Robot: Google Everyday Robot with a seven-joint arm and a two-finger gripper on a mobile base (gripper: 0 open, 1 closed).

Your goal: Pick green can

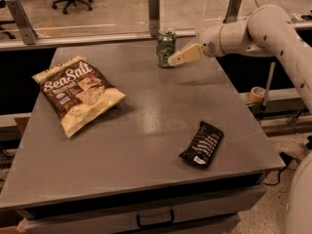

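The green can (165, 48) stands upright near the far edge of the grey table (146, 130), its silver top rim showing. My gripper (176, 59) comes in from the right on a white arm, its pale fingertips right beside the can's lower right side. I cannot tell whether it touches the can.
A brown and tan Sea Salt chip bag (76, 92) lies on the left of the table. A black snack packet (203, 143) lies at the front right. A glass barrier with metal posts (154, 7) runs behind the far edge. A tape roll (256, 93) sits on a ledge at right.
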